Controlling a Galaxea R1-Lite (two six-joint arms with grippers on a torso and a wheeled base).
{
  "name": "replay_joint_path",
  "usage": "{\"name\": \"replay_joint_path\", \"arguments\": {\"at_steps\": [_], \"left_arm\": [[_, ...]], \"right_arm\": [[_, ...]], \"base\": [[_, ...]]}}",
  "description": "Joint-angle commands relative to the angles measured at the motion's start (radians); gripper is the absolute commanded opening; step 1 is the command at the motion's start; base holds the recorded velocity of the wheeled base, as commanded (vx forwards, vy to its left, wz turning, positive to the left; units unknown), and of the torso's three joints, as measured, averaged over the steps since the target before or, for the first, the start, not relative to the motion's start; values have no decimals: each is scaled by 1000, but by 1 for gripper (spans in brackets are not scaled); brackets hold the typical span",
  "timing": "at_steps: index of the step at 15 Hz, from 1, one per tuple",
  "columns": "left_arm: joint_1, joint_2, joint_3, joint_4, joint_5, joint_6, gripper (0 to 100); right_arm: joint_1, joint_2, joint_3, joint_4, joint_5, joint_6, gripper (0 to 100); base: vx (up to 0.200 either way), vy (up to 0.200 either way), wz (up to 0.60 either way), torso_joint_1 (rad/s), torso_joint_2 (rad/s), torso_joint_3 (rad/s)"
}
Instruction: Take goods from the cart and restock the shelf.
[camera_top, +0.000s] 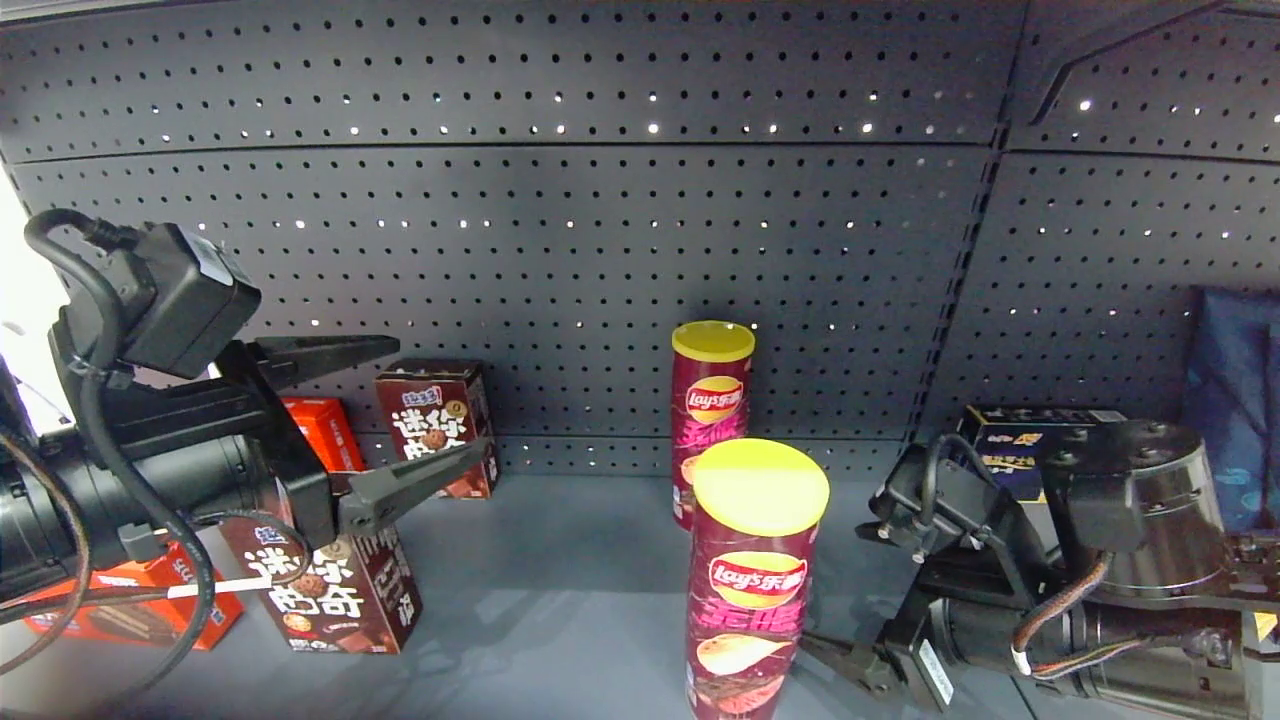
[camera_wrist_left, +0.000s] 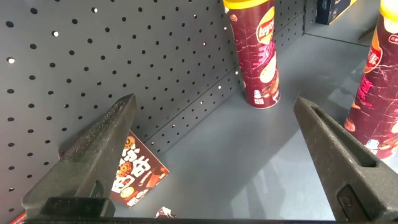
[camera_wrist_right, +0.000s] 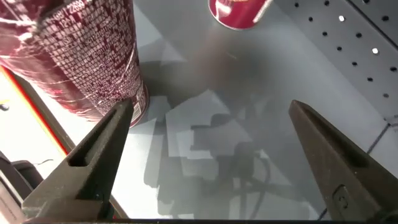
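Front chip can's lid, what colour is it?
Yellow; the front chip can's lid shows best in the head view.

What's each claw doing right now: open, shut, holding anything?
Left claw: open, holding nothing.
Right claw: open, holding nothing.

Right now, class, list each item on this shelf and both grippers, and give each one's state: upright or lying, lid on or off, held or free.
front chip can, upright, yellow lid on, not held
rear chip can, upright by the back panel, lid on
front brown cookie box, upright
rear brown cookie box, upright
front red box, lying flat
rear red box, upright
left gripper, open, empty
right gripper, open, empty
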Motion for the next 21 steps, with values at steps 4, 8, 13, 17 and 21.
{"name": "replay_joint_path", "arguments": {"at_steps": [4,8,13,17,21], "left_arm": [[-1,3,0,0,-1,0,100],[0,1,2,0,-4,0,100],[0,0,18,-1,-4,2,100],[2,-2,18,-1,-4,0,100],[2,-2,20,-1,-4,0,100]], "right_arm": [[19,20,-9,-3,0,-1,100],[25,24,-9,-4,0,-1,100],[26,23,-5,-4,0,1,100],[28,26,-6,-4,0,-1,100],[32,26,-5,-4,0,-1,100]], "base": [[0,0,0,0,0,0],[0,0,0,0,0,0],[0,0,0,0,0,0],[0,0,0,0,0,0],[0,0,0,0,0,0]]}}
